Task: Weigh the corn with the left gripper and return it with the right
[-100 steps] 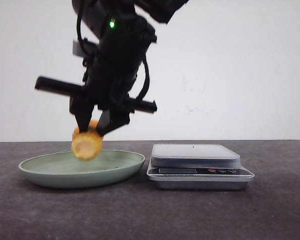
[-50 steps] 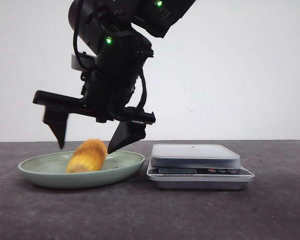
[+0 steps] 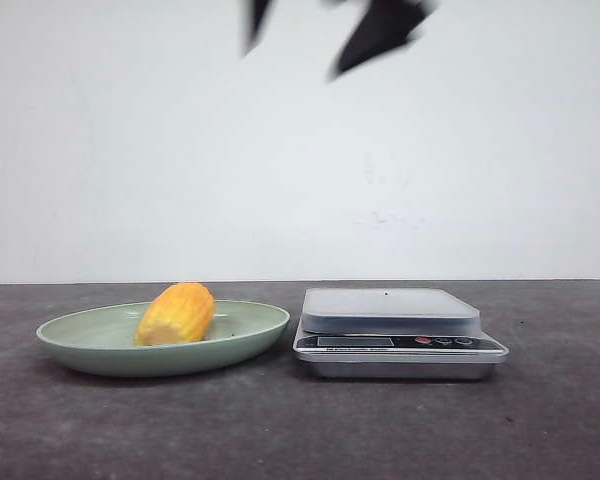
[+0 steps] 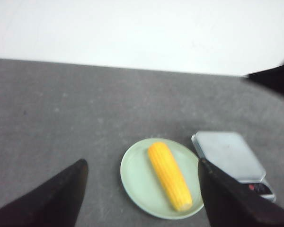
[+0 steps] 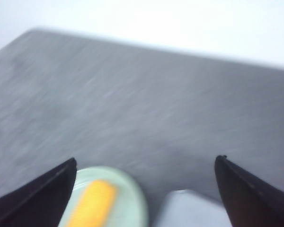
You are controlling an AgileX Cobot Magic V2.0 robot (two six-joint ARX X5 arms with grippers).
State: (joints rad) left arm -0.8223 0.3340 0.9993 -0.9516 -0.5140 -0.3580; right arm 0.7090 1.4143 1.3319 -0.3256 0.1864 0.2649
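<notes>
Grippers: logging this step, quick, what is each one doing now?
Left gripper: open, holding nothing.
Right gripper: open, holding nothing; the corn lies in the green dish.

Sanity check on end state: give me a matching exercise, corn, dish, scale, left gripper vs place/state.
Things:
1. corn
2. green dish
3. scale
4. left gripper

States:
A. open, holding nothing
B. on the table, left of the scale
C. lying in the dish
D. platform bare

Pairs: 1-C, 2-B, 3-D, 4-A
</notes>
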